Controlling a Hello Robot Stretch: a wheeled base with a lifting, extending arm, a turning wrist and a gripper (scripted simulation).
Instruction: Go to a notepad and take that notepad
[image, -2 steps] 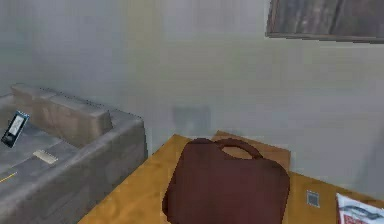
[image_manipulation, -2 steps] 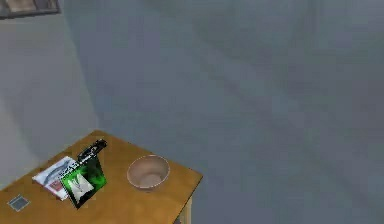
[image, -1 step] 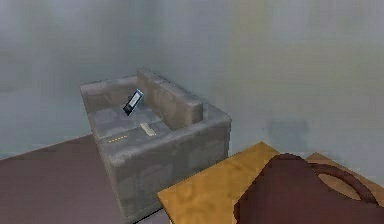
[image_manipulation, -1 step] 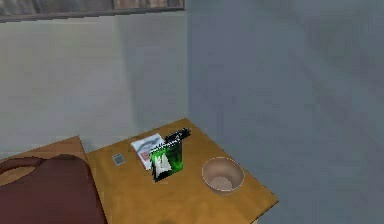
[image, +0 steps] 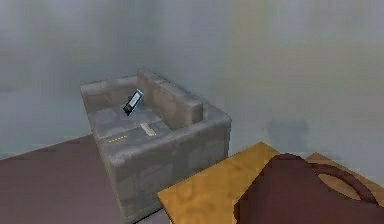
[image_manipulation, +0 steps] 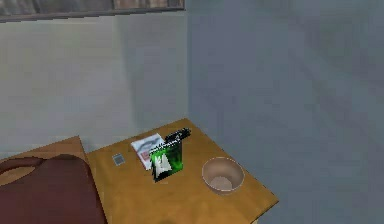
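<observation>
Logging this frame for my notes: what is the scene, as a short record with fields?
surface: wooden table
likely target: white pad, lying flat near the table's far edge; possibly the notepad
beside it: green item, standing upright, dark on top
also on table: tan bowl; dark red bulky thing
ahead: grey armchair with a dark slab leaning on its back

Forward cam looked down at grey armchair (image: 160, 130), mid-range. Side cam looked down close on wooden table (image_manipulation: 125, 190); both caught it plus brown bag (image_manipulation: 50, 190).
</observation>
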